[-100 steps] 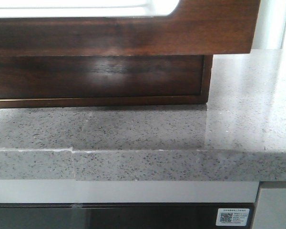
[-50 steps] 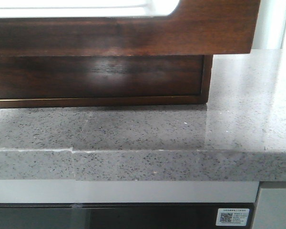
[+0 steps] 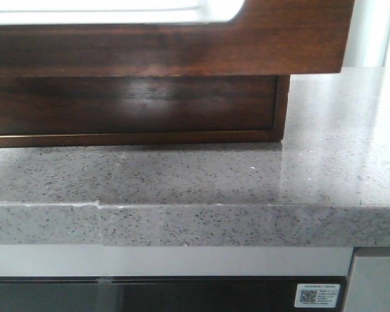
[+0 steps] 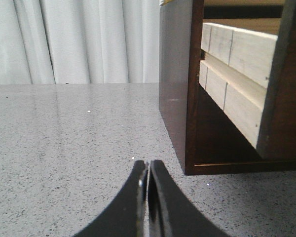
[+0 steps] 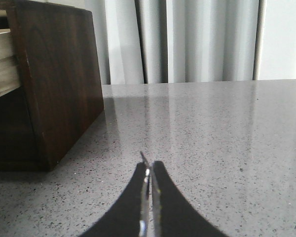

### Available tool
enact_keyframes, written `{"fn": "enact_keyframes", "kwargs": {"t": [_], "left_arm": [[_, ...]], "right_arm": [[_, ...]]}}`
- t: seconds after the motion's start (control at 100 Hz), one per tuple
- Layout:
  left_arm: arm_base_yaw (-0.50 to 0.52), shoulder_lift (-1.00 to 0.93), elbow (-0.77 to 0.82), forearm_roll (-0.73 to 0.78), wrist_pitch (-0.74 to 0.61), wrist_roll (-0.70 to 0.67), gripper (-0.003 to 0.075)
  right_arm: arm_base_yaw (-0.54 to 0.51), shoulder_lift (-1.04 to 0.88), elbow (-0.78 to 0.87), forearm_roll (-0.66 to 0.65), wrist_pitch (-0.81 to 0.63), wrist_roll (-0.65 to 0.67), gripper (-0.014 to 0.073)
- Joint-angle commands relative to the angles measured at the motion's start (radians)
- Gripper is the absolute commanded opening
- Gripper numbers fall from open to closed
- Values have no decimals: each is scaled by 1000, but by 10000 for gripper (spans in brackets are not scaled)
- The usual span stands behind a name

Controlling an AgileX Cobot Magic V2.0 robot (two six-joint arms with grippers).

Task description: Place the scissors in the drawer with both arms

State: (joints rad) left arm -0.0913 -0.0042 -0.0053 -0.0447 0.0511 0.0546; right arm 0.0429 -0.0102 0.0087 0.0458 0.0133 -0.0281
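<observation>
The drawer is pulled out toward me, its dark glossy front and pale cut-out at the top of the front view. Its pale wooden side shows in the left wrist view and the right wrist view. My left gripper is shut and empty, low over the counter by the cabinet's corner. My right gripper is shut on a thin metal blade of the scissors, whose tip pokes out past the fingertips. The scissors' handle is hidden. Neither gripper shows in the front view.
The dark wooden cabinet stands on the speckled grey stone counter, also seen in the left wrist view and the right wrist view. White curtains hang behind. The counter's front edge is near me.
</observation>
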Motion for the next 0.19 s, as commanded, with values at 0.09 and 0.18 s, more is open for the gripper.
{"fn": "enact_keyframes", "kwargs": {"t": [0.09,0.18], "left_arm": [[-2,-31,36,-2,-78,-12,-20],[-2,-31,36,-2,-78,-12,-20]], "right_arm": [[-6,-22,18,-13,-71,-1,-69],[-6,-22,18,-13,-71,-1,-69]]}}
